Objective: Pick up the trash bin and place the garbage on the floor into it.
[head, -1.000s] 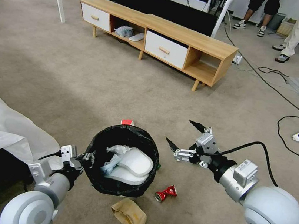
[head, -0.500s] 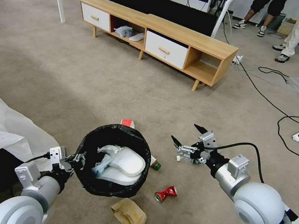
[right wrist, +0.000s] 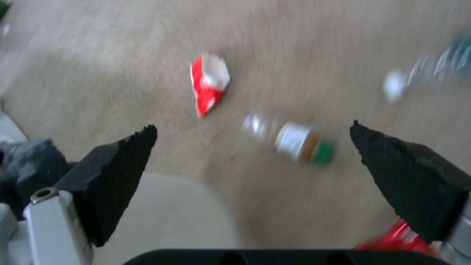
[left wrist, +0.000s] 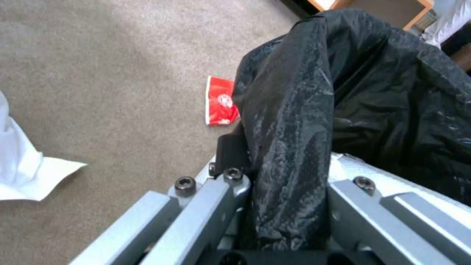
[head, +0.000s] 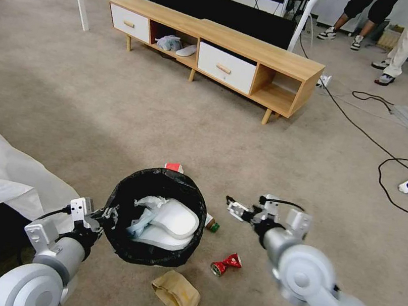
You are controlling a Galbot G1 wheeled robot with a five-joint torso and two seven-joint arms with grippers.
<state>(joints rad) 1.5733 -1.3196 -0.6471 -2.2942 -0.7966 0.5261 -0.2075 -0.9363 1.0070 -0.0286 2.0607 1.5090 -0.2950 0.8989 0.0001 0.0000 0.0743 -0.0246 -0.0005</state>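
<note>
- The left gripper [head: 107, 215] is clamped on the near rim of the trash bin [head: 156, 216]; in the left wrist view its fingers [left wrist: 230, 154] pinch the folded-over black liner [left wrist: 289, 121], so the bin is in hand, carried low over the carpet [head: 119, 104].
- Inside the bin lie white pieces and crumpled tissue [head: 165, 221]; collecting looks partly done.
- The right gripper [head: 236, 210] is spread wide and grips nothing; the right wrist view shows both black fingertips [right wrist: 117, 154] well apart over bare floor.
- Between those fingertips, just ahead, lies a small bottle with a green cap [right wrist: 304, 145]; in the head view it [head: 211, 223] sits between this gripper and the bin wall.
- My judgement: the step in hand is reaching for that bottle; next, the gripper must drop lower, straddle the bottle and close across its body.
- Past the bottle lies a red-white packet [right wrist: 208, 86]; a crushed red can [head: 226, 265] is below and behind the gripper, with a brown paper bag [head: 176, 295] further back.
- Off to one side lies a clear bottle [right wrist: 436, 71].
- Open carpet surrounds the right gripper; the only tight edge is the bin wall beside the bottle, which an approaching finger could knock.
</note>
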